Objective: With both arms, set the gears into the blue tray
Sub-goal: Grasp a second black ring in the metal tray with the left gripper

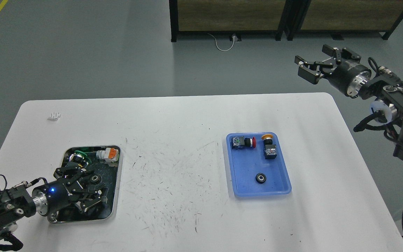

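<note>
Left hand down in the steel tray, one gear already in the blue tray

The left hand (91, 187) reaches into the steel tray (114, 196) with fingers spread around a gear (96, 180), seemingly to grasp it (contact is unclear). Another gear (260, 178) lies flat in the blue tray (279, 190) on the bench (173, 119), below the red-capped switch (245, 142) and yellow-capped switch (268, 147). The right hand (315, 66) hangs wide and empty beyond the bench, likely parked clear.
</note>
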Motion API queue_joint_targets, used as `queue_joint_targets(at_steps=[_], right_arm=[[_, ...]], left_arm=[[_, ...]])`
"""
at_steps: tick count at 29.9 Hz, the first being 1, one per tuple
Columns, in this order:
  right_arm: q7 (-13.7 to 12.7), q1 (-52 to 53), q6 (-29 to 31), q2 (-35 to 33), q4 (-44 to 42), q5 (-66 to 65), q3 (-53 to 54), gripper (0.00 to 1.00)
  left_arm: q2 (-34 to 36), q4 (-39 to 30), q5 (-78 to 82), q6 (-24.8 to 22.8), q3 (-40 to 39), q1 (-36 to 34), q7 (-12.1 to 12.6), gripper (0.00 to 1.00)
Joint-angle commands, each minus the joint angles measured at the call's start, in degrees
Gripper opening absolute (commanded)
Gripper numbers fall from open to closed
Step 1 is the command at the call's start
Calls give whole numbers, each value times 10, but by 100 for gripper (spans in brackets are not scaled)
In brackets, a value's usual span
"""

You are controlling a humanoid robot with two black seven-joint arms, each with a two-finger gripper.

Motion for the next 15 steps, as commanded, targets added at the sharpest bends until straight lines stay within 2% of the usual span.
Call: queue_joint_targets(at_steps=[1,15], right_arm=[[0,-1,0,0,0,0,0,100],[0,-2,0,1,1,0,1,100]], left_arm=[[2,2,1,0,0,-1,0,55],[8,6,0,0,5,-1,0,44]])
